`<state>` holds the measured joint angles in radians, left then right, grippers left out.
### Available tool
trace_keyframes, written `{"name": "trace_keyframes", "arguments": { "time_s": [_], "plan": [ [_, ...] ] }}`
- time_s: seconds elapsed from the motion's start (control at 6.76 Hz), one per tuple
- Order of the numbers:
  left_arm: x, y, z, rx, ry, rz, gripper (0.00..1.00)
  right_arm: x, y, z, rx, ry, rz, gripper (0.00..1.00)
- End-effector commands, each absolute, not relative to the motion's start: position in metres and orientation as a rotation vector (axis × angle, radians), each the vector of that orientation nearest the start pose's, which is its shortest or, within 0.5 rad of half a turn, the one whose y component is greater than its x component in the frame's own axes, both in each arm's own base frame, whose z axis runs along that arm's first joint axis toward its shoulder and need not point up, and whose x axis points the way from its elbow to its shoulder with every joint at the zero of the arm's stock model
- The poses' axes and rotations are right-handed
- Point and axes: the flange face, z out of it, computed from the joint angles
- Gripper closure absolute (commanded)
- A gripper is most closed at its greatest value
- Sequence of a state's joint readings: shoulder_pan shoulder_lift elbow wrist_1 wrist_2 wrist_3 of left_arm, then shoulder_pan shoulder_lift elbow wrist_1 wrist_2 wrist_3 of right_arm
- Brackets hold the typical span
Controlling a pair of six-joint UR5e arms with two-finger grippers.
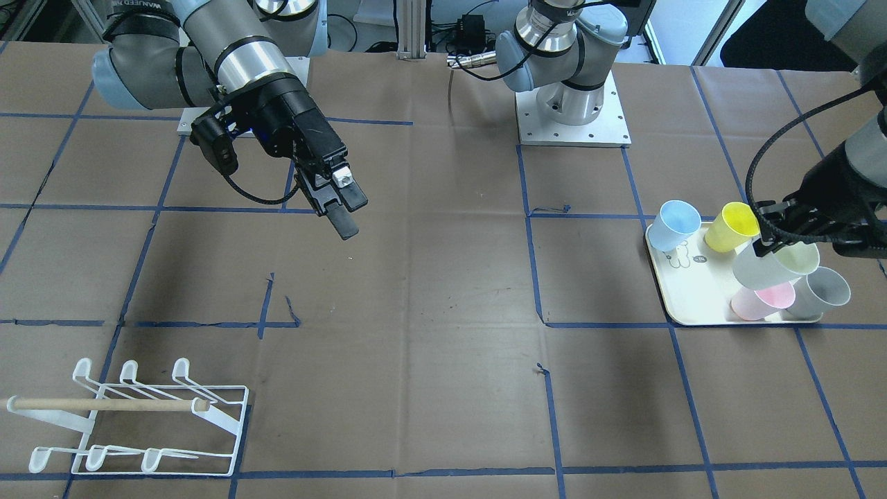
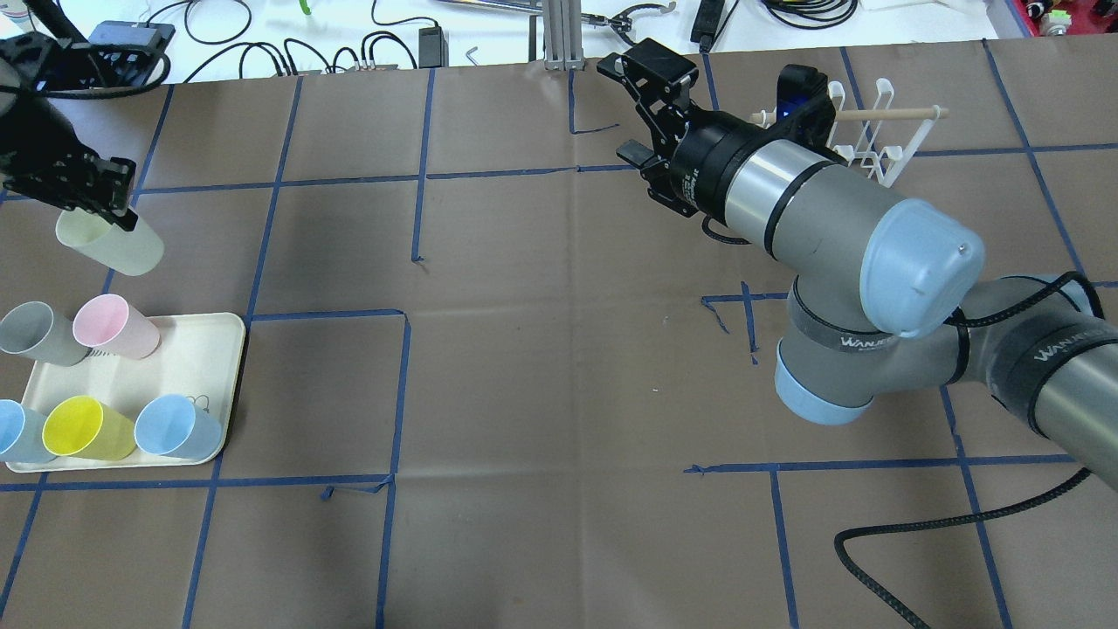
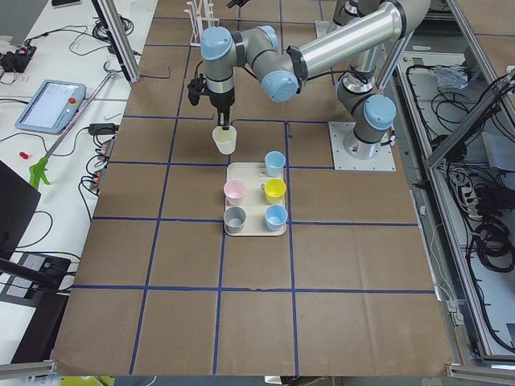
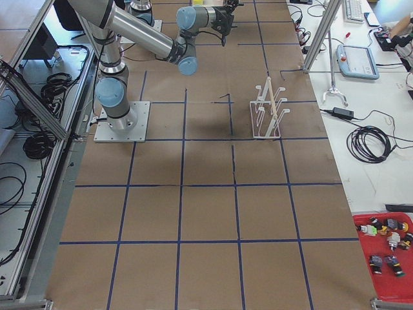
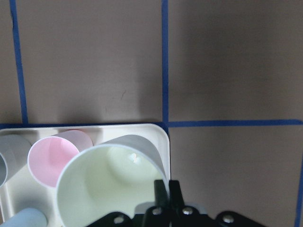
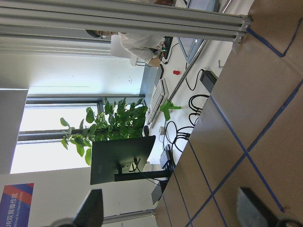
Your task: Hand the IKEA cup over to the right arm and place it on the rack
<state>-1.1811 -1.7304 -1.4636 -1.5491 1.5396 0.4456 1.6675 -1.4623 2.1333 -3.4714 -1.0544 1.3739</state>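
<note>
My left gripper [image 2: 112, 208] is shut on the rim of a pale green IKEA cup [image 2: 111, 245] and holds it tilted in the air just beyond the cream tray [image 2: 210, 345]. In the left wrist view, the fingers [image 5: 165, 191] pinch the cup's rim [image 5: 106, 182] above the tray corner. The front view shows the same cup [image 1: 775, 267] under this gripper [image 1: 779, 232]. My right gripper [image 1: 348, 210] is open and empty, raised above the table's middle, jaws wide apart in the overhead view [image 2: 622, 109]. The white wire rack [image 1: 135, 419] with its wooden dowel stands empty near the table's far edge.
The tray [image 1: 682, 294] holds several cups: two blue [image 2: 175, 426], a yellow [image 2: 83, 428], a pink [image 2: 112, 325] and a grey [image 2: 39, 332]. In the overhead view the right arm partly hides the rack [image 2: 873, 140]. Blue tape lines cross the brown table cover.
</note>
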Motion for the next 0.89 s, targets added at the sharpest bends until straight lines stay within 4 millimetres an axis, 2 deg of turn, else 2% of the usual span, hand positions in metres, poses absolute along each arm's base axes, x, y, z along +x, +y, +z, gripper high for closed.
{"name": "trace_keyframes", "arguments": {
  "time_s": [0.0,0.15,0.44,0.59,0.74],
  "plan": [
    [0.024,-0.583,0.481,0.218,3.339,-0.118,1.0,0.227,-0.448,0.406,0.844,1.725,-0.653,0.0],
    [0.003,-0.59,0.486,0.263,3.433,-0.267,1.0,0.226,-0.449,0.405,0.848,1.724,-0.652,0.0],
    [-0.055,-0.585,0.512,0.462,3.588,-0.701,1.0,0.226,-0.449,0.404,0.852,1.725,-0.65,0.0],
    [-0.077,-0.584,0.516,0.594,3.577,-0.923,1.0,0.225,-0.451,0.409,0.861,1.722,-0.655,0.0],
    [-0.103,-0.575,0.512,0.739,3.551,-1.144,1.0,0.225,-0.45,0.406,0.863,1.721,-0.653,0.0]
  ]
}}
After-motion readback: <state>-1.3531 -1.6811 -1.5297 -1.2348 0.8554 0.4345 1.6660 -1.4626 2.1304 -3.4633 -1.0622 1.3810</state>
